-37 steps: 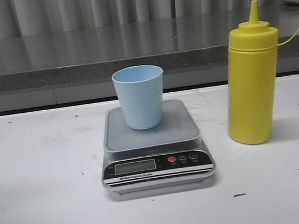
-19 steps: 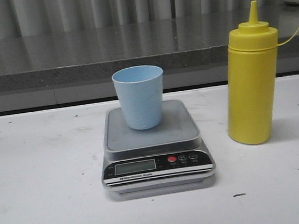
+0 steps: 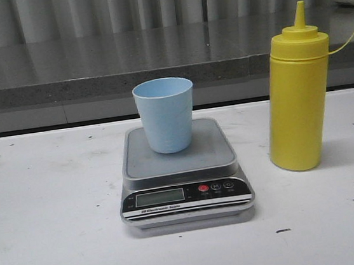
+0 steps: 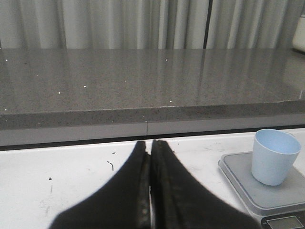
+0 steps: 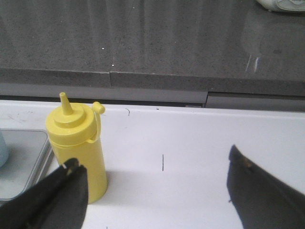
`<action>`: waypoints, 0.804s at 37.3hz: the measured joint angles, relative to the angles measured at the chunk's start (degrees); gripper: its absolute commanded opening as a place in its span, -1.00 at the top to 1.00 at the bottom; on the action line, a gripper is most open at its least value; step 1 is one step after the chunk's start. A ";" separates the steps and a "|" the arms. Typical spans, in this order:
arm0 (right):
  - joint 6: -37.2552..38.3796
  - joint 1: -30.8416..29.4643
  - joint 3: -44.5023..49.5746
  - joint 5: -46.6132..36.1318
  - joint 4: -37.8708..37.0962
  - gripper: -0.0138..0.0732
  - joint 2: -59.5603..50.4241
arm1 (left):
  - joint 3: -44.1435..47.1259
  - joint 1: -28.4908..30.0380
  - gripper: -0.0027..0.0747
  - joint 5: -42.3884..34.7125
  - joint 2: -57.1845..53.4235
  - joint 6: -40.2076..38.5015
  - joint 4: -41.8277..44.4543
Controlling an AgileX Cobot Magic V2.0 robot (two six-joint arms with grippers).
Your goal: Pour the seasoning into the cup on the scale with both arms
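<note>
Standing upright on the scale (image 3: 182, 164), centred on its platform: cup (image 3: 165, 113). Bottle (image 3: 298, 96) upright on the white counter (image 3: 53, 223), just right of the scale, apart from it.

Left wrist view: left tool (image 4: 150, 191) clenched, holding nothing, high up and well left of the scale.

Right wrist view: right tool (image 5: 157, 195) released, spread wide, bottle beside one finger (image 5: 55, 198).

The cup (image 3: 166, 114) stands on the scale (image 3: 183, 176) at table (image 3: 54, 229) centre; the seasoning bottle (image 3: 297, 93) stands at its three o'clock.
</note>
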 measured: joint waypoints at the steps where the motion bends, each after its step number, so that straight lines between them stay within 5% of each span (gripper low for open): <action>1: 0.00 0.00 0.00 0.00 0.00 -0.73 0.00 | 0.00 0.00 0.98 0.00 -0.09 0.00 0.00; 30: 0.00 0.00 0.00 -0.80 0.00 -0.73 0.14 | 0.02 0.00 0.98 0.00 -0.14 0.00 -0.09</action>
